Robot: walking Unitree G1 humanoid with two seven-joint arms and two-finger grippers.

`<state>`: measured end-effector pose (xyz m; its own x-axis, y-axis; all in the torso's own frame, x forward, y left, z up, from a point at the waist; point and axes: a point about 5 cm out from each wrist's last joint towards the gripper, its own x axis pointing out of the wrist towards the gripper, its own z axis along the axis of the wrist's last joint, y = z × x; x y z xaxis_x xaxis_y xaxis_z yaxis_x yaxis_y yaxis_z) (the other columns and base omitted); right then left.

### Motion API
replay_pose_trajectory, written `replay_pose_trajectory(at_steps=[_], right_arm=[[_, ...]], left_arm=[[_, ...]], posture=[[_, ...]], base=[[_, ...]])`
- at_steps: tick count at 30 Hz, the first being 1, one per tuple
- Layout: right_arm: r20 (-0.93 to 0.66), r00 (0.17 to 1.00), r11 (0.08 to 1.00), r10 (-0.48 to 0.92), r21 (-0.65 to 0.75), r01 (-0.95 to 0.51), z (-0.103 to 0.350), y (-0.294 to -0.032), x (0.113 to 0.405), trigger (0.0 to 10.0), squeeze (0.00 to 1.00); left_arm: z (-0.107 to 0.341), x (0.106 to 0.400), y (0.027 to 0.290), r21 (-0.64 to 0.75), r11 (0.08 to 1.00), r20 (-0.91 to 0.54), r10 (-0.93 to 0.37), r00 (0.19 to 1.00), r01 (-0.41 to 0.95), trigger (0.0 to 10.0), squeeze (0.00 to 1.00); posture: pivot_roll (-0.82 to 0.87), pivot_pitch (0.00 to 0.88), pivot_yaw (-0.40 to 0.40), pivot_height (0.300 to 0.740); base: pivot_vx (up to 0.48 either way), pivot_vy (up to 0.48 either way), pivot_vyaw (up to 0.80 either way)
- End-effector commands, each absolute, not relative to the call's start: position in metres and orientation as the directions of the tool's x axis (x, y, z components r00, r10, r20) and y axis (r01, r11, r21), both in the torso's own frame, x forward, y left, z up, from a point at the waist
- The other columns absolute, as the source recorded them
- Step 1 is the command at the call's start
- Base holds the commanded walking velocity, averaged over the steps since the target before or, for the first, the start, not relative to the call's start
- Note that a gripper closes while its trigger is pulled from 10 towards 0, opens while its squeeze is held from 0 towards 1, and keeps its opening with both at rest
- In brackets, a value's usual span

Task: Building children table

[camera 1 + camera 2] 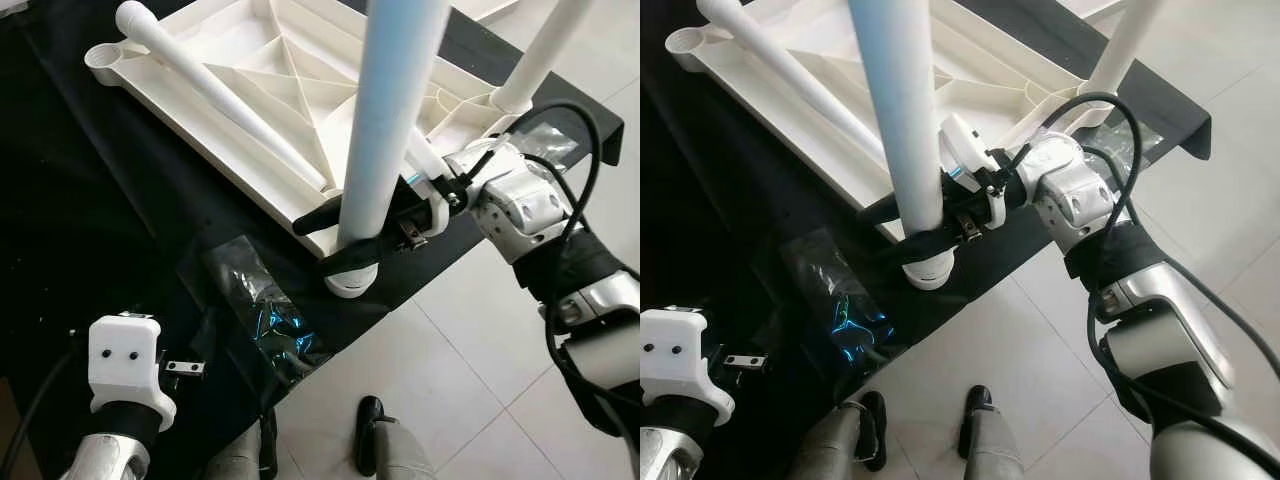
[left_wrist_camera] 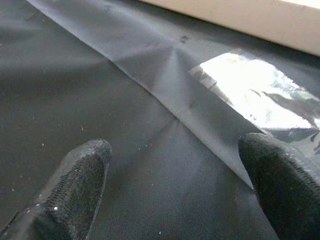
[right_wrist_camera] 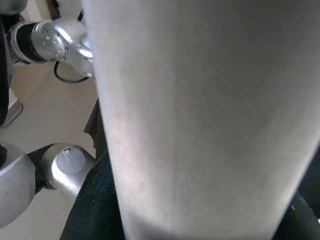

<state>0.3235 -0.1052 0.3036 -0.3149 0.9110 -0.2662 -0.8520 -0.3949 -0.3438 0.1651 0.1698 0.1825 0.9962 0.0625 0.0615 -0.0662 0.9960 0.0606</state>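
Black cloth spread beneath everything, over pale tiled floor. White upturned tabletop lay on it, ribbed underside up, just beyond the right gripper. Upright white leg stood in the tabletop's near corner socket, clamped between the right gripper's black fingers just above its foot. Second leg lay loose across the ribs, farther off; third leg stood at the far corner. Left gripper hovered low over the cloth, fingers spread wide, holding nothing, crinkled plastic bag just ahead of it.
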Motion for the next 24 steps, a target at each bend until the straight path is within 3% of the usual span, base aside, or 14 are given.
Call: replay_pose_trajectory(at_steps=[1, 10, 24], right_arm=[[-0.332, -0.346, -0.443, 0.878, -0.285, -0.85, 0.287, -0.104, 0.321, 10.0, 0.0], [-0.401, -0.408, -0.531, 0.82, -0.267, -0.804, 0.276, -0.092, 0.313, 10.0, 0.0], [-0.271, -0.411, -0.472, 0.871, -0.222, -0.853, 0.265, -0.096, 0.315, 10.0, 0.0]], left_arm=[[0.179, 0.162, 0.172, 0.078, 0.995, 0.026, 0.064, 0.998, -0.066, 10.0, 0.0], [0.18, 0.161, 0.174, 0.086, 0.994, 0.023, 0.068, 0.997, -0.07, 10.0, 0.0], [0.179, 0.161, 0.174, 0.086, 0.994, 0.014, 0.069, 0.997, -0.07, 10.0, 0.0]], posture=[[0.08, 0.429, 0.022, 0.74], [0.09, 0.435, 0.021, 0.74], [0.09, 0.437, 0.022, 0.74]], base=[[0.0, 0.0, 0.0], [0.0, 0.0, 0.0], [0.0, 0.0, 0.0]])
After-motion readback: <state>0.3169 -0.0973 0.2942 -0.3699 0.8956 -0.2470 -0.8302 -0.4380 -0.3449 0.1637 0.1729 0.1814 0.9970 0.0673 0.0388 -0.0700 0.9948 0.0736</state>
